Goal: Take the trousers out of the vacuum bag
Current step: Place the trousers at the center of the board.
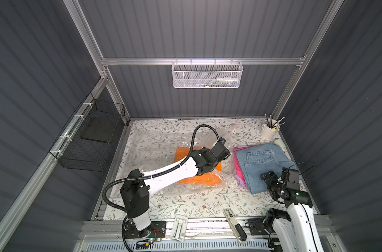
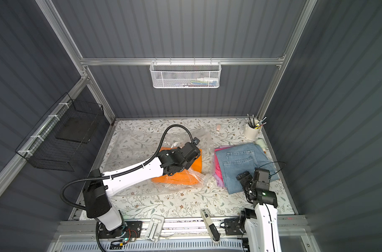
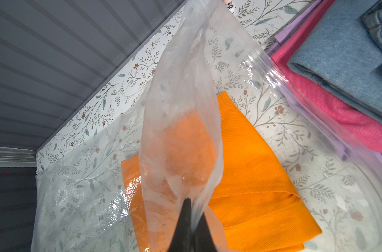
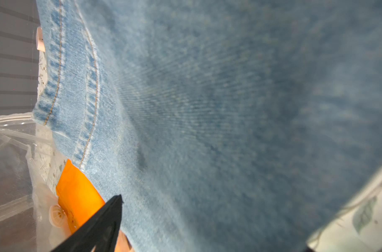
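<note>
The clear vacuum bag lies across the table's middle, its white valve showing near the orange cloth. Bright orange trousers are inside it. My left gripper is shut on the bag's upper film and holds it raised above the orange trousers. To the right of the bag, light blue denim trousers top a pile of pink and lilac trousers. My right gripper hangs open just over the denim's near edge, holding nothing.
A white cup of pens and a small white bottle stand at the back right corner. A black wire basket hangs on the left wall, a white mesh basket on the back wall. A white-and-black tool lies at the front edge.
</note>
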Controlling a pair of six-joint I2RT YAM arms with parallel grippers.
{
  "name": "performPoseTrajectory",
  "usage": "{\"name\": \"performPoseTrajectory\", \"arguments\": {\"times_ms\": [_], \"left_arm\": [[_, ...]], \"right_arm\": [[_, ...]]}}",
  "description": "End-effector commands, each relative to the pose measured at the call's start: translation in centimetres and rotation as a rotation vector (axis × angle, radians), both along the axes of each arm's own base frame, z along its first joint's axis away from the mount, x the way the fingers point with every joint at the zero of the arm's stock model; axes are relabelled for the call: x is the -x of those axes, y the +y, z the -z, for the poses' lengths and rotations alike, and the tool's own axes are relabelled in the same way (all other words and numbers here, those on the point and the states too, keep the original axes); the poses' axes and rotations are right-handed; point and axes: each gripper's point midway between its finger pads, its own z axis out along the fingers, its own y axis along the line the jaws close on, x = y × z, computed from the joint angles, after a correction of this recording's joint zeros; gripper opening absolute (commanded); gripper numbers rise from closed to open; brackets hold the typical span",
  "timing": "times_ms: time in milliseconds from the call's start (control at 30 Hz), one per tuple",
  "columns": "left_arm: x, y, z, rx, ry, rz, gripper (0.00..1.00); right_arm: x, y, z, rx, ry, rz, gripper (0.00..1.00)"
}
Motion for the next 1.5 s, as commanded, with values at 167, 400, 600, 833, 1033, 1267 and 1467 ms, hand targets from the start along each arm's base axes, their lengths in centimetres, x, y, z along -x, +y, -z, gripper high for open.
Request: {"name": "performPoseTrajectory", "arguments": {"times_ms": [167, 400, 600, 833, 1033, 1267, 1467], "left_arm": [[-0.5, 0.1, 0.5, -0.019, 0.008, 0.01, 0.0], [-0.6, 0.1, 0.5, -0.016, 0.008, 0.005, 0.0], [-0.6, 0.0, 0.4, -0.015, 0.009, 0.007, 0.0], [-0.6, -0.1, 0.1, -0.014, 0.004, 0.013, 0.0], [-0.6, 0.1, -0.3, -0.011, -0.002, 0.009, 0.0], [-0.6, 0.1, -0.5, -0.004, -0.001, 0.008, 0.0], [-0.5, 0.1, -0.3, -0.013, -0.001, 0.016, 0.0]], "right_arm": [[1.0, 0.3, -3.3, -0.031, 0.002, 0.036, 0.99], [0.7, 0.0, -6.4, -0.001, -0.053, 0.038, 0.99], [0.1, 0.1, -8.3, 0.0, -0.104, 0.027, 0.99], [-3.2, 1.1, -8.4, -0.019, -0.199, -0.091, 0.9], [-4.5, 1.5, -5.3, -0.048, -0.192, -0.122, 0.76], [-3.9, 2.5, 0.3, -0.123, -0.1, -0.138, 0.74], [-5.1, 3.3, -2.3, -0.118, -0.223, -0.221, 0.74]]}}
